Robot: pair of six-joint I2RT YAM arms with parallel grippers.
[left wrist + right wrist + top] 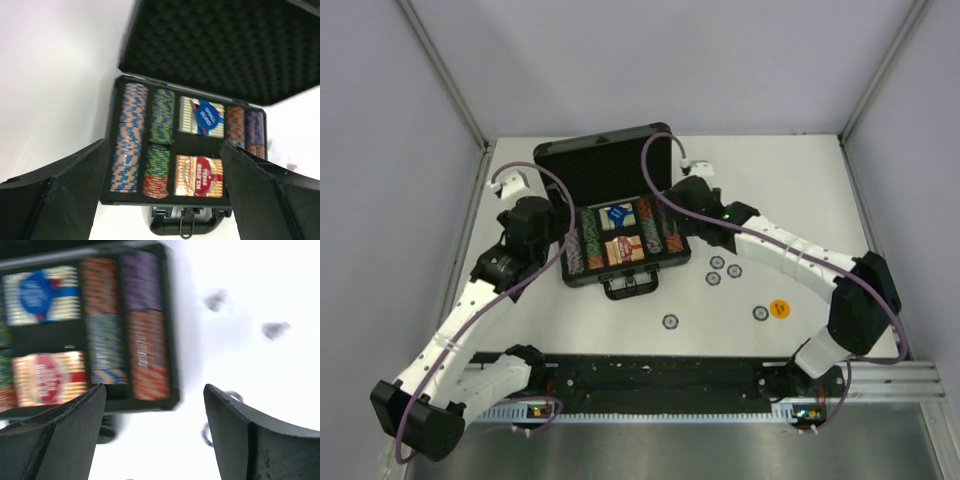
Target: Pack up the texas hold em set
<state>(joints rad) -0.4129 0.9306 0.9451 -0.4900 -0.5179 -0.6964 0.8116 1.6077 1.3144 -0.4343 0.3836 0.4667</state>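
The texas hold em set's black briefcase (582, 281) lies open mid-table, foam lid (605, 170) upright, handle (630, 288) toward me. Inside it are multicoloured chip rows (129, 135), a blue deck (202, 116) and a red deck (199, 176). My left gripper (542, 222) hovers at the case's left side; its fingers (164, 145) stand wide open and empty. Over the case's right edge my right gripper (682, 198) is also open with nothing between its fingers (155, 387). Loose chips (717, 262) and an orange disc (780, 309) lie on the table to the right.
More loose chips lie at the front (670, 321) and front right (760, 313). One chip (206, 432) shows partly behind my right finger. Grey walls close in the table (820, 200) on the left, back and right. Purple cables loop over both arms.
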